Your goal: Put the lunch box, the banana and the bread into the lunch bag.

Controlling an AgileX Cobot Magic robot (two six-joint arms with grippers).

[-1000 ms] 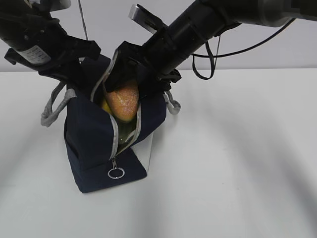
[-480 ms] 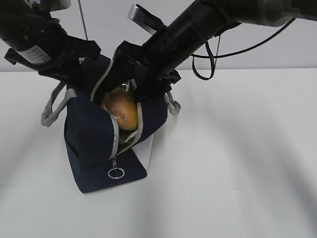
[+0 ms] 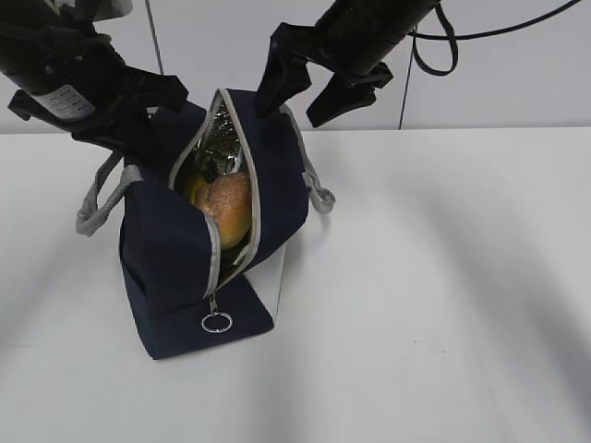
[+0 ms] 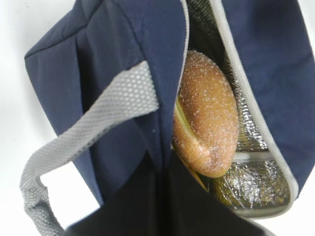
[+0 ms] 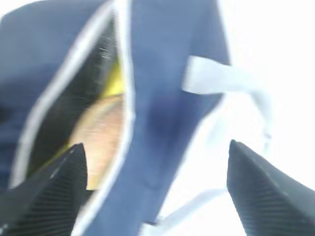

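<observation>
While the lunch bag (image 3: 194,268) stands on the white table (image 3: 434,305) with its zipper undone and its mouth gaping, we see the bread (image 3: 228,208) sitting inside it, wedged upright between the two grey-edged flaps. Just behind the roll a strip of yellow shows, which we take for the banana (image 3: 194,194); our left wrist view shows the same yellow edge pressed against the bread's side (image 4: 206,115). Silver foil lining (image 4: 246,182) shows deeper inside the bag. We cannot make out the lunch box in any view.

Our right gripper (image 3: 305,88) hangs above the bag's top rear corner with its two fingers spread wide and nothing between them; in its own blurred wrist view the dark fingertips (image 5: 47,191) frame the open bag from above.

Our left gripper (image 3: 129,125) is at the bag's left upper edge, beside a grey webbing handle (image 3: 97,208). Its fingers are lost against the dark fabric, so we cannot tell whether they pinch the flap or are shut beside it.

At the bottom of the zipper, the metal ring pull (image 3: 216,322) hangs against the bag's front.
</observation>
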